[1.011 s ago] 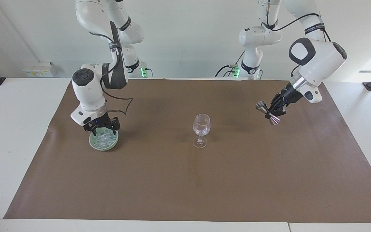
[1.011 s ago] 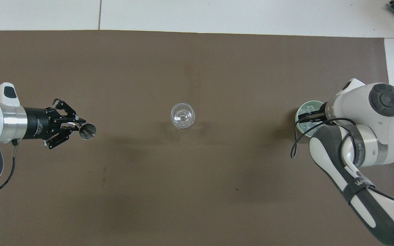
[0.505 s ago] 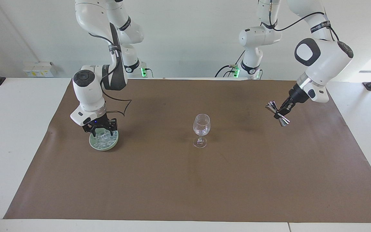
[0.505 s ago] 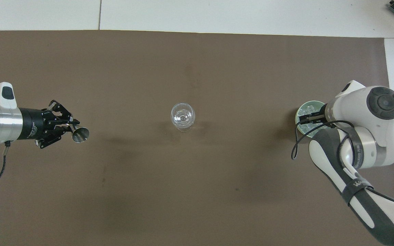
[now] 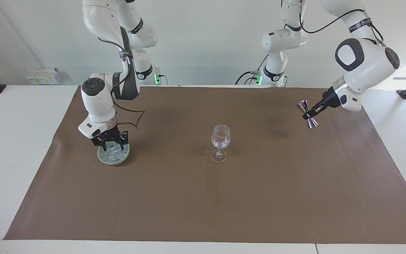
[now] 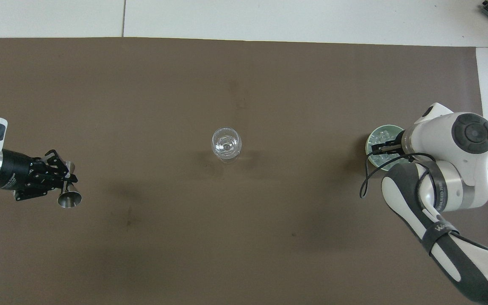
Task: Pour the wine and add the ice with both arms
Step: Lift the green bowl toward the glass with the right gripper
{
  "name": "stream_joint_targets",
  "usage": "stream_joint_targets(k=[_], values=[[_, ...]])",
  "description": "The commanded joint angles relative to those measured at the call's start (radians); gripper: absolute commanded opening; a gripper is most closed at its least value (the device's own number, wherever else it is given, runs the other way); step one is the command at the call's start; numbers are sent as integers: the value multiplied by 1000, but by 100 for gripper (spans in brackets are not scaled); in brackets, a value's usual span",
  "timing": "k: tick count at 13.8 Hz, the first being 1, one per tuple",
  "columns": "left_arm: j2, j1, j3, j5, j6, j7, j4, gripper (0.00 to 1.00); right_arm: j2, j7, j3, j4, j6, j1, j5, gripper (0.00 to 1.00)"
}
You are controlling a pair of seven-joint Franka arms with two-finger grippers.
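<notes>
While the left gripper (image 5: 309, 115) clamps the shiny metal double cup (image 5: 307, 114), still held up high, the right gripper (image 5: 110, 143) dips into the ice (image 5: 113, 152), its grip unclear.

Pale green dish (image 5: 113, 157) of clear ice (image 5: 113, 152), silver jigger (image 5: 307, 113), brown mat (image 5: 203, 197)

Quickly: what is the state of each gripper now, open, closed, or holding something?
Left gripper: shut on the metal jigger, up over the mat.
Right gripper: down in the green dish among the ice; grip cannot be told.
</notes>
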Motion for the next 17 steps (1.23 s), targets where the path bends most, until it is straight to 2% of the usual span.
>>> stream_joint_targets(k=[1,3,6,9,11,14,17], values=[[50,2,-5,51,-94,15,44,0,4,-12,8,-11,25,-22,-22,62],[93,5,-5,56,-162,26,85,0,6,-12,8,-8,25,-25,-22,22],[120,65,-2,14,-226,26,113,0,0,-8,8,4,24,-23,-21,0],[145,126,-2,-71,-239,23,111,0,-38,20,11,38,-11,-9,-19,0],[169,163,-2,-134,-242,15,111,0,-65,41,26,99,-97,4,-9,0],[203,206,3,-226,-231,-54,113,0,-82,135,83,228,-263,38,-6,0],[235,263,3,-350,-211,-157,110,0,-63,250,169,345,-334,44,-2,0]])
